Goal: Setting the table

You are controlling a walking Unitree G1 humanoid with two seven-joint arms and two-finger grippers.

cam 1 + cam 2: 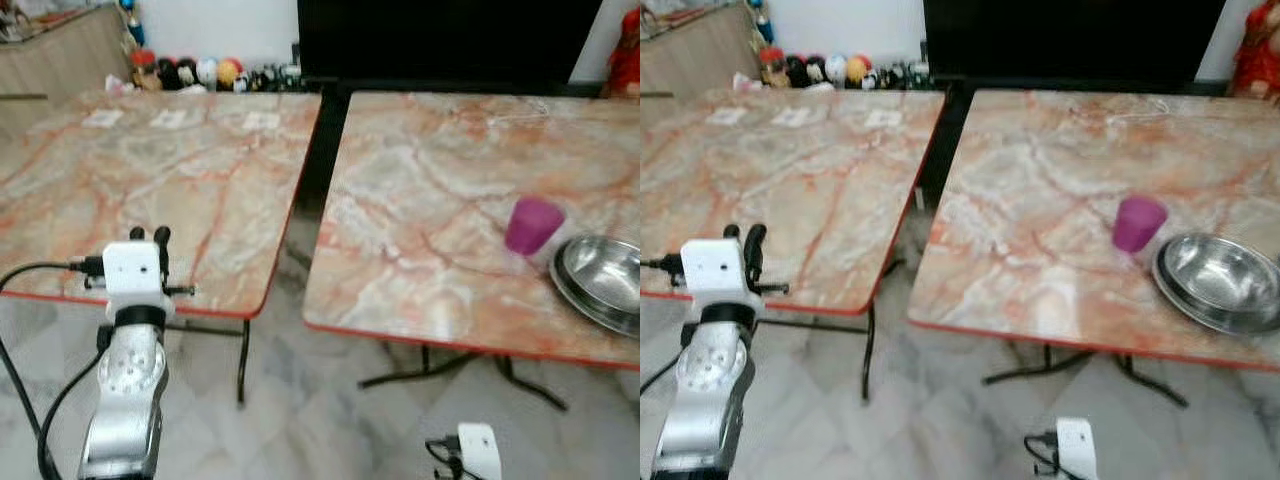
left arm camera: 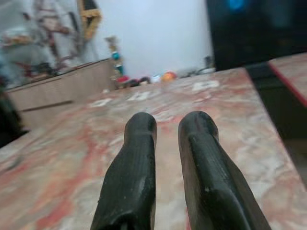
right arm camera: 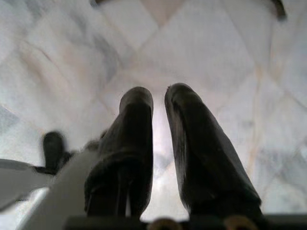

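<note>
Marble-patterned tops in pink and orange are covering two tables standing side by side with a dark gap between them. On the right table (image 1: 440, 200), a purple cup (image 1: 532, 225) is sitting near the middle, just beside a stack of steel bowls (image 1: 603, 280) that is running off the frame's edge; whether cup and bowls are touching is hard to tell. The left gripper (image 1: 149, 236) is hovering over the front edge of the left table (image 1: 150, 170), its two black fingers (image 2: 134, 167) lying close together with a narrow slit between them and nothing in their grasp. The cup is sitting well apart from it, across the gap and to the robot's right. The right gripper (image 3: 158, 143) is hanging low, pointing at the pale tiled floor (image 3: 216, 57), fingers likewise nearly closed on nothing. Small white cards (image 1: 172, 119) are lying along the left table's far side.
</note>
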